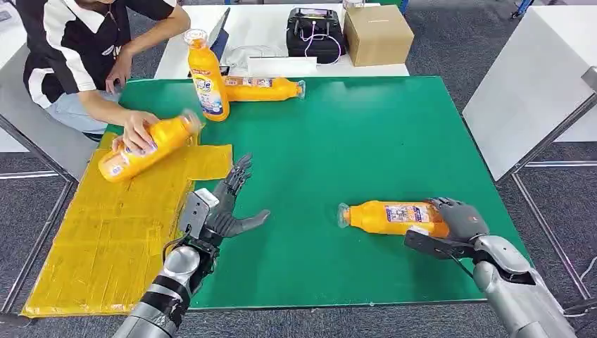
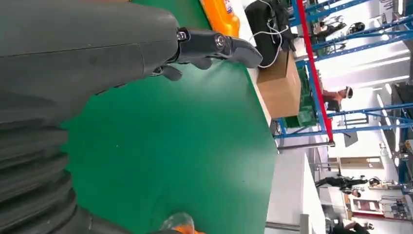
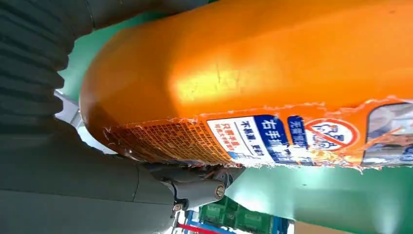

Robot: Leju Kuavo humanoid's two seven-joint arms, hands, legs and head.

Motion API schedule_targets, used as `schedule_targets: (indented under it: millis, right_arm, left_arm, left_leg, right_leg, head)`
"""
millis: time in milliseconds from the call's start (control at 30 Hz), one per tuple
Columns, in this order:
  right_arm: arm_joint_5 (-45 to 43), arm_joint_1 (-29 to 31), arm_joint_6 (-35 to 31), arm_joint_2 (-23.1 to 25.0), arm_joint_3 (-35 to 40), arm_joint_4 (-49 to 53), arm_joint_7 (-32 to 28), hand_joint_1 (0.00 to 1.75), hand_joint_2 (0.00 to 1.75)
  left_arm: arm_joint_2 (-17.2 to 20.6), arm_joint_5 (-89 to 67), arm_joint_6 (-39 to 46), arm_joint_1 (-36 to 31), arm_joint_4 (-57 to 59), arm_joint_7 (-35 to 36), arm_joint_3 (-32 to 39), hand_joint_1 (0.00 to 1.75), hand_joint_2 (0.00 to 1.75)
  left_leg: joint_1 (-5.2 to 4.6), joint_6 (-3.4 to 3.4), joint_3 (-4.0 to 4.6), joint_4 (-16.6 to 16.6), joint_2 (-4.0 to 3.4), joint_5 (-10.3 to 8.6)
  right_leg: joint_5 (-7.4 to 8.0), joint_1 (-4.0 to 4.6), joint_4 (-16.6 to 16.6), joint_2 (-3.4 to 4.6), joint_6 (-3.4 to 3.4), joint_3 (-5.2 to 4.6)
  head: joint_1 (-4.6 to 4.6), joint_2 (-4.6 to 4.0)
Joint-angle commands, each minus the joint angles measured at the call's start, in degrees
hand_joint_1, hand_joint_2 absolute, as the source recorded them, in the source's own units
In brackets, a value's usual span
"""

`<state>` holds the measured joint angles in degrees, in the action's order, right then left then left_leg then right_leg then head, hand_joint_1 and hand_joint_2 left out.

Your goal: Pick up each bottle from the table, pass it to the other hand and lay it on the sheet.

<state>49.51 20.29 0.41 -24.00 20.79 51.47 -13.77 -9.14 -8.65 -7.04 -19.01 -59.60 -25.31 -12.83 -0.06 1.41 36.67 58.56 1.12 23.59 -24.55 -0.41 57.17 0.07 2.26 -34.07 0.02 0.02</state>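
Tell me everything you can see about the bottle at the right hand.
The bottle is glossy orange plastic with a clear cap and a blue-and-white printed label, torn along its edges. It is held on its side above the green mat, cap pointing toward the left hand. The right hand wraps around its base end.

A cardboard box [image 1: 377, 33] sits at the far right corner of the white table [image 1: 274, 28], just beside a black device [image 1: 315, 32] with cables. A person [image 1: 84, 49] sits off that table's left end, beside a laptop [image 1: 218, 35].

Lab, blue racking [image 2: 311, 97], test table [image 1: 366, 141], cardboard box [image 1: 376, 34]
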Motion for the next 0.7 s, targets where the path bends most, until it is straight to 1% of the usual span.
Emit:
schedule_targets:
  millis: [33,133,167,267,333,367,400,433,467,500,533,567,600,667,700]
  right_arm:
    - [-0.5,1.3,-2.7,5.8,1.3,-4.9,0.3,1.75,1.75]
    - [-0.9,1.4,-4.4,8.3,-0.3,-3.4,0.8,1.75,1.75]
    - [-0.8,1.5,-4.5,8.5,-0.2,-3.4,0.9,1.75,1.75]
    - [-0.7,1.3,-4.4,8.5,-0.3,-3.3,1.0,1.75,1.75]
    - [-1.1,1.2,-5.2,9.3,-1.6,-3.1,0.8,1.75,1.75]
    - [-1.2,1.1,-6.4,10.6,-2.9,-2.7,0.7,1.75,1.75]
    - [-1.5,0.8,-8.5,12.7,-4.8,-1.3,0.9,1.75,1.75]
    - [-2.6,0.7,-9.8,14.6,-6.1,0.1,1.0,1.75,1.75]
    - [-5.3,0.1,-12.0,17.7,-9.2,3.2,0.7,1.75,1.75]
    - [-6.5,-0.1,-12.5,19.2,-10.2,5.2,1.1,1.75,1.75]
    - [-8.1,-0.2,-13.0,21.4,-11.9,7.3,1.0,1.75,1.75]
    - [-12.6,-0.9,-14.7,24.6,-13.5,12.1,-1.6,1.75,1.75]
    - [-13.0,-1.4,-14.9,25.6,-12.6,15.2,-0.6,1.75,1.75]
    - [-14.8,-2.2,-14.3,26.3,-11.1,18.3,0.7,1.75,1.75]
    - [-17.0,-2.4,-12.8,26.4,-10.5,18.6,0.5,1.75,1.75]
  left_arm:
    - [0.4,0.6,-0.7,-1.9,3.9,0.4,-1.7,0.0,1.75]
    - [0.4,0.7,-1.2,-1.6,3.0,0.7,-2.0,0.0,1.75]
    - [0.4,0.7,-1.2,-1.6,2.9,0.7,-2.0,0.0,1.75]
    - [0.4,0.7,-1.1,-1.5,2.9,0.8,-2.0,0.0,1.75]
    - [0.4,0.8,-1.2,-1.5,2.8,1.0,-2.1,0.0,1.75]
    - [0.4,0.8,-1.2,-1.4,2.6,1.1,-2.1,0.0,1.75]
    - [0.2,1.0,-1.6,-1.1,2.3,1.5,-2.3,0.0,1.75]
    - [0.0,1.0,-1.8,-0.9,2.2,1.8,-2.6,0.0,1.75]
    - [-0.3,1.0,-1.8,-0.8,2.3,2.3,-3.1,0.0,1.75]
    - [-0.6,1.1,-2.0,-0.7,2.8,2.6,-3.5,0.0,1.75]
    - [-0.8,1.3,-2.0,-0.8,3.3,2.7,-4.0,0.0,1.75]
    - [-1.3,1.8,-2.7,-1.0,4.6,3.4,-4.8,0.0,1.75]
    - [-1.4,1.9,-2.4,-1.1,5.4,3.4,-5.5,0.0,1.75]
    - [-1.5,2.3,-2.2,-1.6,6.5,3.2,-6.4,0.0,1.75]
    - [-1.5,2.7,-2.1,-2.0,7.0,3.1,-6.7,0.0,1.75]
  left_leg:
    - [0.09,-0.07,-0.19,-0.1,-0.11,0.01]
    - [0.09,-0.08,-0.21,-0.1,-0.2,0.03]
    - [0.1,-0.11,-0.31,-0.1,-0.27,0.05]
    - [0.04,-0.06,-0.14,0.0,-0.11,0.01]
    - [0.09,-0.12,-0.33,-0.1,-0.17,0.06]
    - [0.05,-0.06,-0.14,0.0,-0.04,0.01]
    - [0.07,-0.09,-0.25,-0.1,-0.08,0.04]
    - [0.06,-0.08,-0.18,0.0,-0.16,0.04]
    - [0.05,-0.06,-0.12,0.0,-0.19,0.03]
    - [0.11,-0.14,-0.4,-0.1,-0.43,0.12]
    - [0.04,-0.09,-0.17,0.0,-0.33,0.06]
    - [0.01,-0.08,-0.05,0.0,-0.26,0.03]
    - [0.03,-0.13,-0.12,0.0,-0.39,0.08]
    - [0.05,-0.17,-0.14,0.0,-0.41,0.12]
    - [0.03,-0.14,-0.08,0.0,-0.25,0.07]
  right_leg:
    - [0.03,0.1,-0.1,0.04,-0.05,0.23]
    - [0.04,0.1,-0.1,0.13,-0.06,0.23]
    - [0.04,0.12,-0.2,0.17,-0.08,0.32]
    - [0.01,0.05,-0.1,0.06,-0.04,0.17]
    - [-0.02,0.11,-0.2,0.05,-0.08,0.38]
    - [0.0,0.06,-0.1,0.0,-0.04,0.2]
    - [-0.01,0.08,-0.1,0.02,-0.05,0.31]
    - [0.02,0.07,-0.1,0.13,-0.05,0.21]
    - [0.03,0.06,-0.1,0.17,-0.04,0.15]
    - [0.02,0.13,-0.2,0.32,-0.1,0.41]
    - [0.03,0.05,-0.1,0.28,-0.07,0.14]
    - [0.03,0.02,0.0,0.22,-0.06,0.03]
    - [0.01,0.06,0.0,0.32,-0.11,0.08]
    - [-0.03,0.07,0.0,0.33,-0.13,0.09]
    - [-0.05,0.05,0.0,0.19,-0.1,0.05]
  head:
    - [0.0,0.0]
    - [0.0,0.0]
    - [0.0,0.0]
    - [-0.02,0.0]
    - [-0.02,0.0]
    - [0.0,0.0]
    - [0.0,0.0]
    - [0.0,0.0]
    - [0.0,0.0]
    - [0.0,0.0]
    - [0.0,0.0]
    - [0.0,0.0]
    - [0.02,0.0]
    - [0.0,0.0]
    - [-0.02,0.0]
